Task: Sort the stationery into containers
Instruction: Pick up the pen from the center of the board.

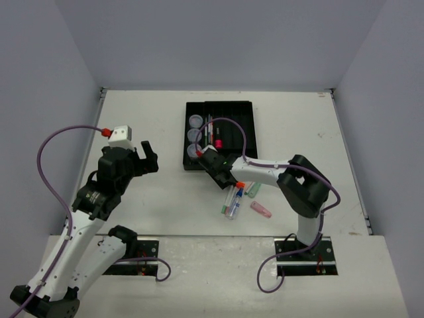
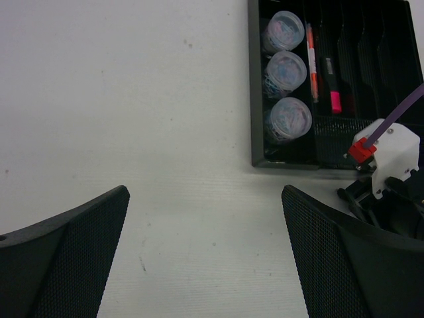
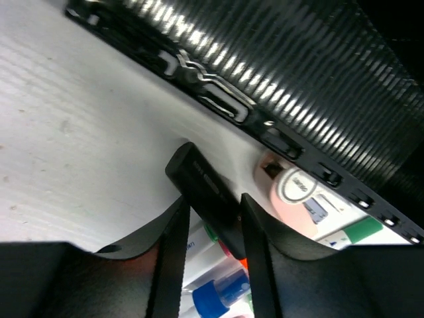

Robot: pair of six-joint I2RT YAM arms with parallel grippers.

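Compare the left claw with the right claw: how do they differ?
The left claw is open and empty; the right claw is closing on a black marker. The left claw hangs high over the table, left of the tray; the right claw sits low at the tray's near edge. Both are black.
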